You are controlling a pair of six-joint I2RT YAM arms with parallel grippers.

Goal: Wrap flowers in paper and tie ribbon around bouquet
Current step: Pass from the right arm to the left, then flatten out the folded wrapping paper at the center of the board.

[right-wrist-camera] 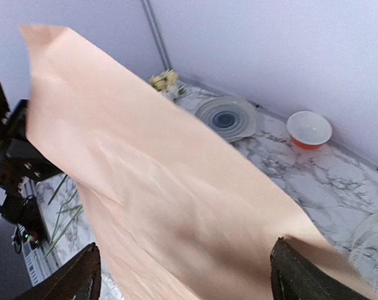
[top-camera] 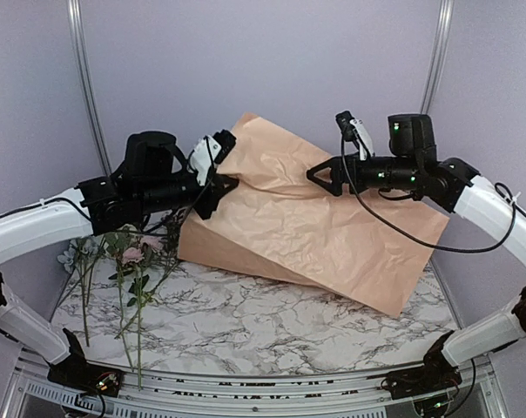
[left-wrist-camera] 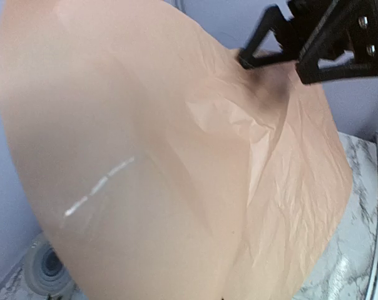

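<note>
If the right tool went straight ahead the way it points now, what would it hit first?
The crinkled peach-orange sheet of wrapping paper, right in front of the open right tool; the gap is unclear.

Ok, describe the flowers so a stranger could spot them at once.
Start at the marble table, then look to its left side, under the left arm. The flowers lie there beside the big peach paper: the only thing with thin green stems and small pink blooms.
</note>
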